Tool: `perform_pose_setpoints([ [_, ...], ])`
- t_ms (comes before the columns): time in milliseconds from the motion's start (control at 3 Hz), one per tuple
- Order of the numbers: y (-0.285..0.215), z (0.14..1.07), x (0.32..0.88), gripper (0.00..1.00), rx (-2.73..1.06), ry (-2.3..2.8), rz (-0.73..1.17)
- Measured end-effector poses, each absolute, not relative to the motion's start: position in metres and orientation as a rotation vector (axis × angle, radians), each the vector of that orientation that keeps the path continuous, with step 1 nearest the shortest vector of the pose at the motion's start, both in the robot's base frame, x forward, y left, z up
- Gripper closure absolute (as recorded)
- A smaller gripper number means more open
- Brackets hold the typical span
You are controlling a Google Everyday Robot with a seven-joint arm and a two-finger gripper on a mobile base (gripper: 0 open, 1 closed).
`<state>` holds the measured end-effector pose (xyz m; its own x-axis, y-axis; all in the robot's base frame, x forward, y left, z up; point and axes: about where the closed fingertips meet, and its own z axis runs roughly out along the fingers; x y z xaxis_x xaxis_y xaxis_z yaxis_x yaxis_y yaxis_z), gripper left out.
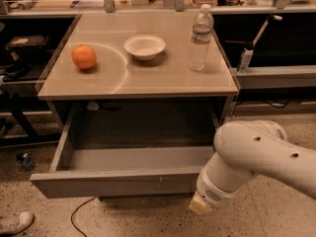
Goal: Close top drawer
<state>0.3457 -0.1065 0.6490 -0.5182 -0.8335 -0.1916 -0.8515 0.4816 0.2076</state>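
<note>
End effector (200, 205): low at front right, just below the right end of the top drawer's front panel, largely hidden under the arm's wrist; whether open or closed cannot be told. Table (168, 78): tan top, dark cabinet space beneath. Top drawer (113, 182): grey, wide and shallow, standing well out from under the table top toward the camera, bare bottom, flat front panel. Arm (261, 154): white, entering from the right edge, bending down in front of the drawer's right front corner. Water bottle (201, 38): clear, white cap, upright at the right of the table. Bowl (144, 47): white, back centre, left of the bottle. Orange (83, 57): left side, apart from the bowl.
</note>
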Motion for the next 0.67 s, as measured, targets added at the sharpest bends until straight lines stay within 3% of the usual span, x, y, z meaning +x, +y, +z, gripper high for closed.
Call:
perform_pose_setpoints([
  [333,-0.099,0.652,0.377,1.00,-1.515,2.657,0.359],
  [667,-0.091,0.649,0.400,1.00,-1.528,2.673,0.311],
])
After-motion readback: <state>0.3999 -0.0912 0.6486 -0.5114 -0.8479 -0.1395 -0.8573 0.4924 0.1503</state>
